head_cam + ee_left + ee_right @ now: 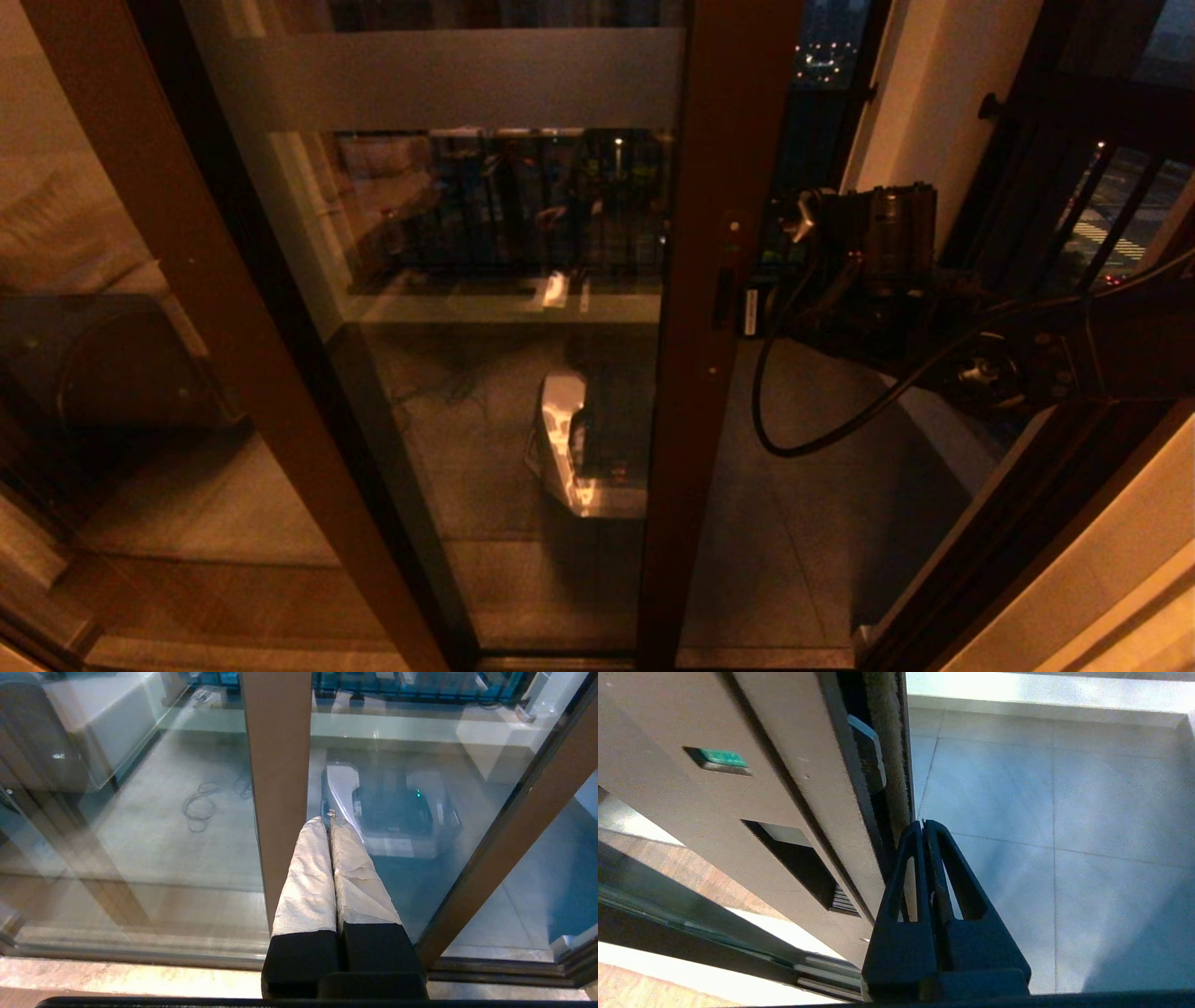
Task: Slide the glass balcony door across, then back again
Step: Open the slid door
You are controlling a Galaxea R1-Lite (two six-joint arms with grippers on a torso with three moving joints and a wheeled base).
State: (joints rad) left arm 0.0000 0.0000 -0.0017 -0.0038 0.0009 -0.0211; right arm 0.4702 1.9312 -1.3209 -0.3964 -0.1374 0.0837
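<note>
Left gripper point(331, 820) hangs over door sill, jaws pressed together, pale wrapped fingers point(306, 882) pointing at glass. Brown upright of glass balcony door point(278, 779) stands just beside fingertips; whether they touch it, cannot tell. Second brown frame member point(514, 830) slants past on other side. Through glass: grey tiled balcony floor point(154, 849), loose cable coil point(201, 809) lying on it, white-and-dark machine point(397, 812) with small green light. Pale threshold strip point(117, 980) runs along near edge.
</note>
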